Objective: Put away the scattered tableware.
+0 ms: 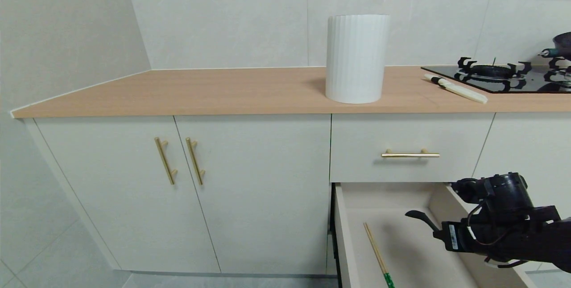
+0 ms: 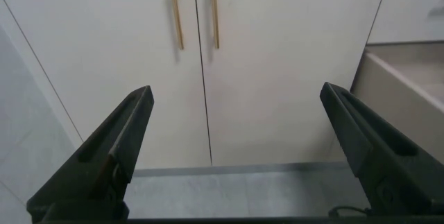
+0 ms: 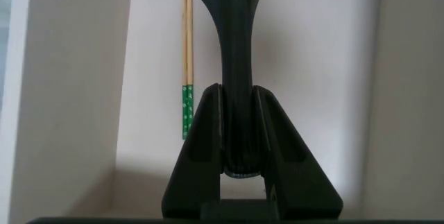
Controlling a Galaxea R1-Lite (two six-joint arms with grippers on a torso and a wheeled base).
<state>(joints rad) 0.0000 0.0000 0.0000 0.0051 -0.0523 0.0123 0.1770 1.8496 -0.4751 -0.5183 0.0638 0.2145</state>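
right gripper point(image 1: 439, 233) at lower right squeezes a black spoon point(image 1: 417, 216) over the drawer point(image 1: 345, 234) where chopsticks point(image 1: 376, 250) lie, left gripper point(image 2: 236, 93) is spread wide and empty, and the knife point(image 1: 455, 88) at upper right is not put away yet.

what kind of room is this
Most likely a home kitchen: a gas hob set in a wooden countertop, and an open drawer holding chopsticks.

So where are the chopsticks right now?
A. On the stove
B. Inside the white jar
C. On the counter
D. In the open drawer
D: the chopsticks lie flat inside the open drawer, near the right gripper, which is shut on a black utensil.
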